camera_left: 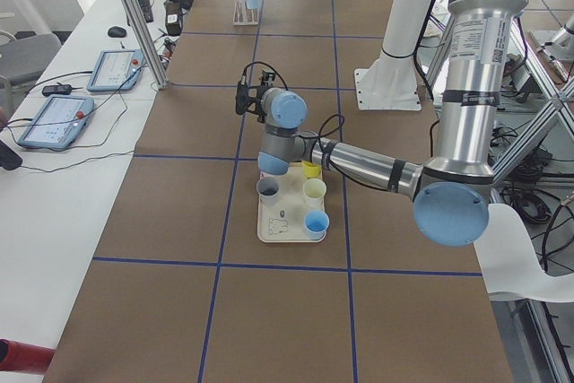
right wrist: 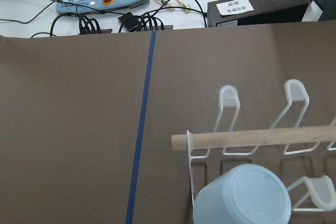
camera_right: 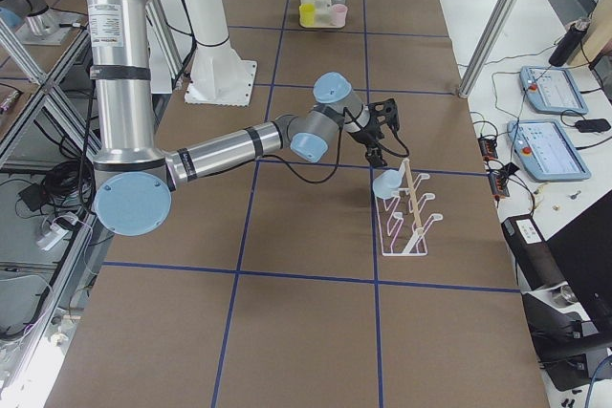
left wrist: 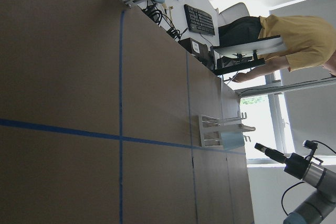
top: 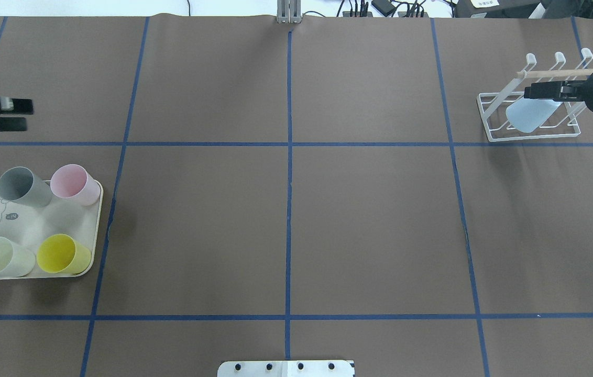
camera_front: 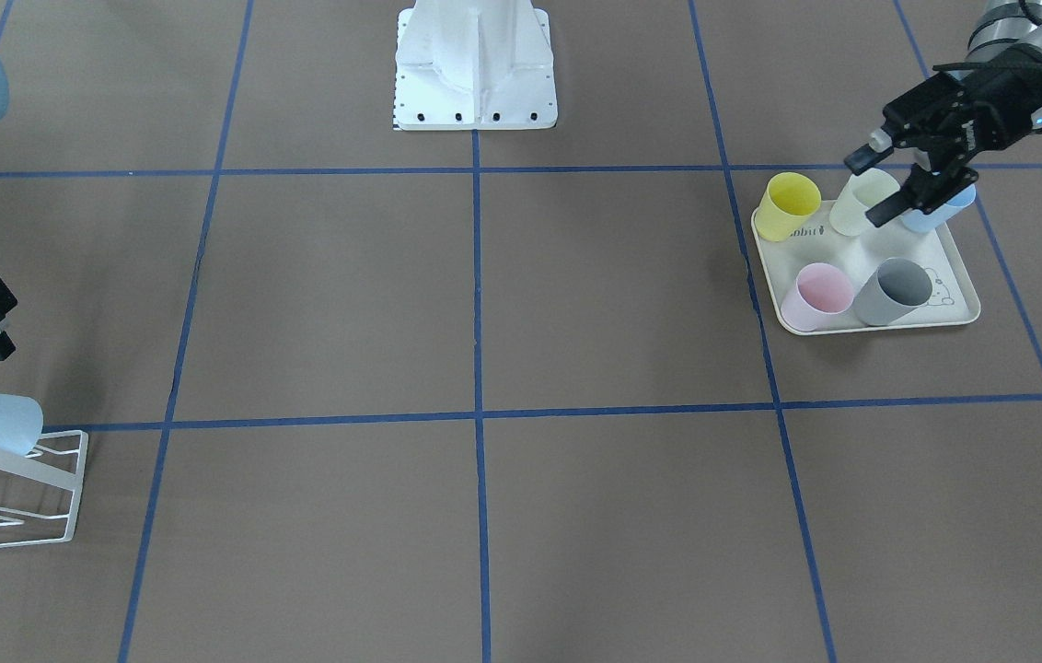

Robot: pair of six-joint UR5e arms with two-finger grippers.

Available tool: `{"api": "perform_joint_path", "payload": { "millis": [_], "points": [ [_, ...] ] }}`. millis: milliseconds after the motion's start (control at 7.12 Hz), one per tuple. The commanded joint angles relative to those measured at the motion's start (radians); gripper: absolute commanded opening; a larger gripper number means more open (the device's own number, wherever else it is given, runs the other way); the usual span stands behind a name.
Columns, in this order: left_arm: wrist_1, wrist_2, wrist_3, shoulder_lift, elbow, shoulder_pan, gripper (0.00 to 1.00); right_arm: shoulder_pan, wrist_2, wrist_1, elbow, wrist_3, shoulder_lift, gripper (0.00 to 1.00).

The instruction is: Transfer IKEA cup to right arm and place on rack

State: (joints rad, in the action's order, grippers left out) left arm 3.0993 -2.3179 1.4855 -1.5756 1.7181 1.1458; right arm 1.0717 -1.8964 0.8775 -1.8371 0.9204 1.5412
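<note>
Brown tabletop (top: 370, 225): tray (camera_front: 852, 250) print seemingly "rabbit"; blue cup (top: 529, 115) on rack (top: 548, 74).

The overhead camera looks forward and down over the desk (top: 286, 225) from above the robot's base (top: 286, 368). The front-facing one looks back from the opposite edge. Both show the rack (top: 558, 73) and tray (top: 34, 222). Side cameras sight along the desk from its ends. The right wrist camera hangs close over the rack, while the left wrist's, rolled sideways, seems far from it.

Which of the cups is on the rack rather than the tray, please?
The light blue cup tilted base-up on the rack. The other five, including a second light blue one, stand upright on the tray.
</note>
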Motion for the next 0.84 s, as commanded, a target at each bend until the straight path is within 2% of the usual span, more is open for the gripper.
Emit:
{"api": "perform_joint_path", "payload": {
  "millis": [0, 140, 281, 421, 702],
  "points": [
    [-0.112, -0.023, -0.41, 0.203, -0.001, 0.092, 0.99, -0.003, -0.001, 0.0, -0.001, 0.003, 0.002, 0.99],
    [-0.152, 0.006, -0.629, 0.294, -0.009, 0.12, 0.99, -0.003, 0.003, 0.0, 0.002, 0.003, 0.002, 0.99],
    [-0.25, 0.075, -0.742, 0.324, 0.0, 0.133, 0.99, -0.004, 0.002, 0.0, 0.002, 0.003, 0.002, 0.99],
    [-0.386, 0.212, -0.837, 0.336, 0.012, 0.085, 0.99, -0.007, 0.0, 0.0, 0.001, 0.003, 0.003, 0.99],
    [-0.63, 0.239, -0.904, 0.341, 0.125, 0.085, 0.99, -0.015, 0.005, -0.002, 0.001, 0.003, 0.005, 0.99]
  ]
}}
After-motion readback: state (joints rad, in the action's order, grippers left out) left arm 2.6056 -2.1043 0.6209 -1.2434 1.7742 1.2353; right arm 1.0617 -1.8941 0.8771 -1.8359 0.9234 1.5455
